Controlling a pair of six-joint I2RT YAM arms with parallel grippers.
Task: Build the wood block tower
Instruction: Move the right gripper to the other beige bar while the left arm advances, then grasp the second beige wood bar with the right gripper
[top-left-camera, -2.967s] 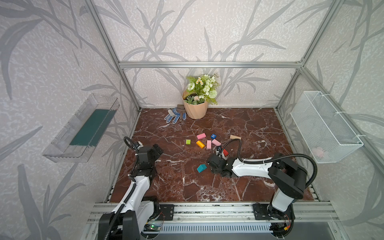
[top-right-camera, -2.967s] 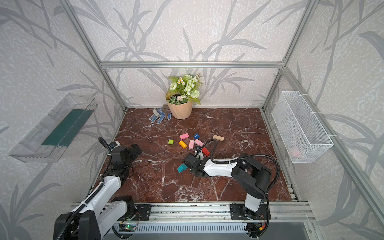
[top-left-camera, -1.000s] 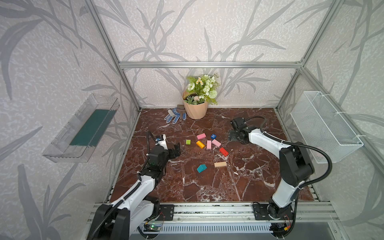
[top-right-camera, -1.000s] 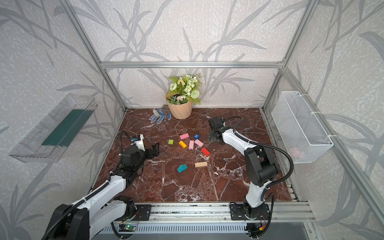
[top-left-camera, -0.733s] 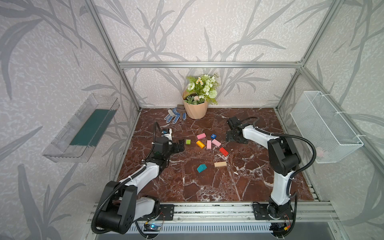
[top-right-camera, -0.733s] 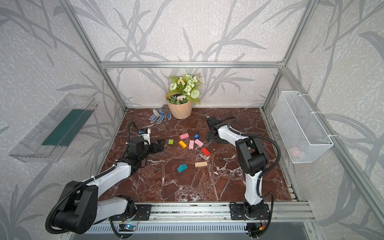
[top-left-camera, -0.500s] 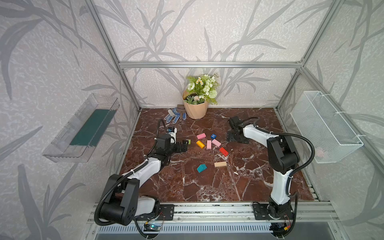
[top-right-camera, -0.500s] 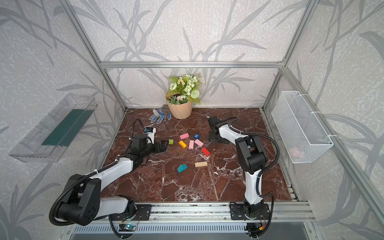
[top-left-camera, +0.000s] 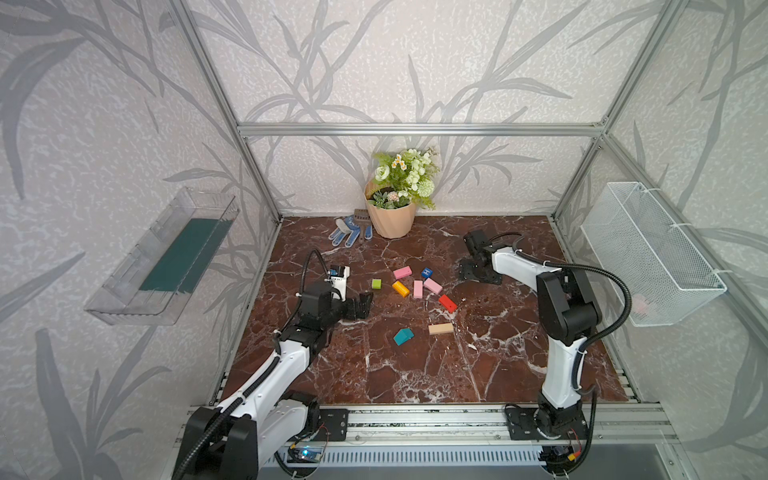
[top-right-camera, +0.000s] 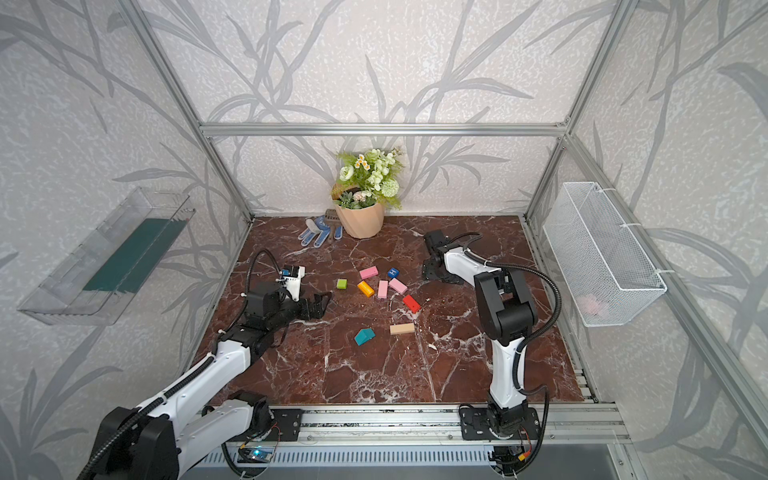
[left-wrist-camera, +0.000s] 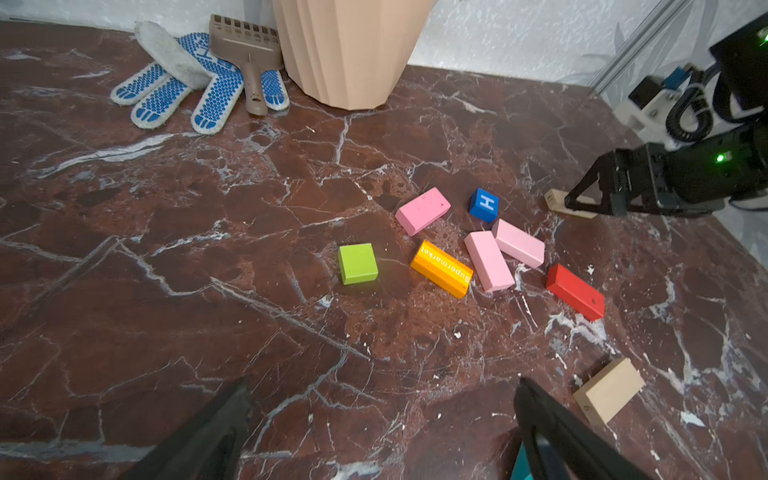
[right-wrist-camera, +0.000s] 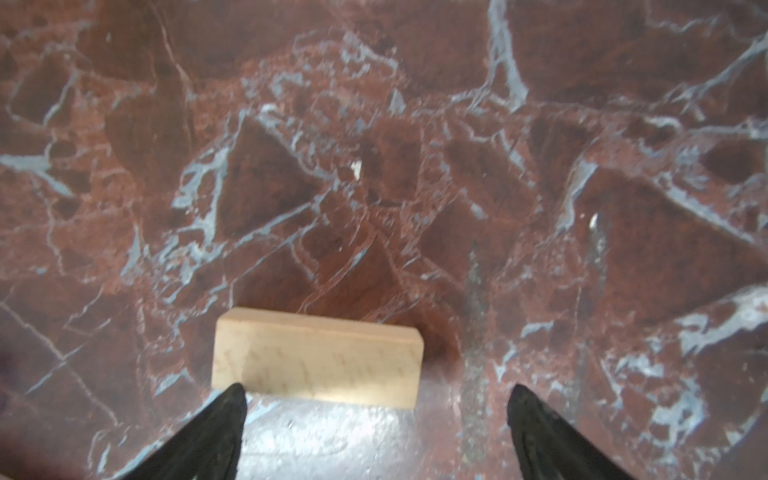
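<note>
The wood blocks lie singly on the marble floor, none stacked: green cube (top-left-camera: 376, 284), orange oblong (top-left-camera: 400, 288), three pink oblongs (top-left-camera: 418, 289), blue "H" cube (top-left-camera: 427, 273), red oblong (top-left-camera: 447, 303), two tan oblongs (top-left-camera: 441, 328) and teal house piece (top-left-camera: 403, 336). My left gripper (top-left-camera: 361, 305) hovers open and empty short of the green cube (left-wrist-camera: 358, 263). My right gripper (top-left-camera: 478, 272) is low at the back right, open. One tan oblong (right-wrist-camera: 318, 361) lies just ahead of its fingertips (right-wrist-camera: 232, 409), not between them. No tower stands.
A beige flowerpot (top-left-camera: 390, 216) and blue-white gloves (top-left-camera: 345, 232) with a small brown rake sit at the back wall. A wire basket (top-left-camera: 648, 253) hangs on the right wall and a clear tray (top-left-camera: 162, 257) on the left wall.
The right gripper left a tan oblong beside the teal piece and swung to the back right, over the other tan oblong. The left arm stretched forward toward the green cube.
</note>
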